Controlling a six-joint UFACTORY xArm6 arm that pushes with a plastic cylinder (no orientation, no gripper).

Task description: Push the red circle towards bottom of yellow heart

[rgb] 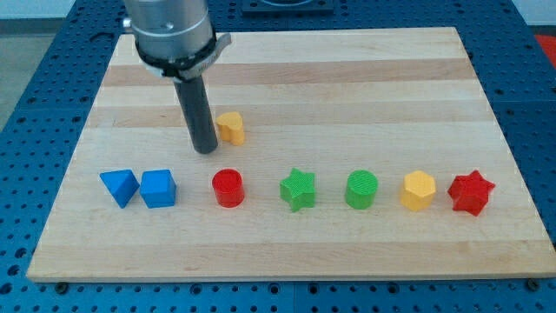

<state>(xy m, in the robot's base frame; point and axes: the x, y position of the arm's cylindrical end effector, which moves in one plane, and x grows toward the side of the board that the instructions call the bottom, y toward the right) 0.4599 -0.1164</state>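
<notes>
The red circle is a short red cylinder in the row of blocks near the view's bottom. The yellow heart lies above it, nearer the board's middle left. My tip is the lower end of the dark rod. It stands just to the left of the yellow heart and above-left of the red circle, apart from both.
A blue triangle and a blue cube lie left of the red circle. To its right are a green star, a green circle, a yellow hexagon and a red star. The wooden board sits on a blue perforated table.
</notes>
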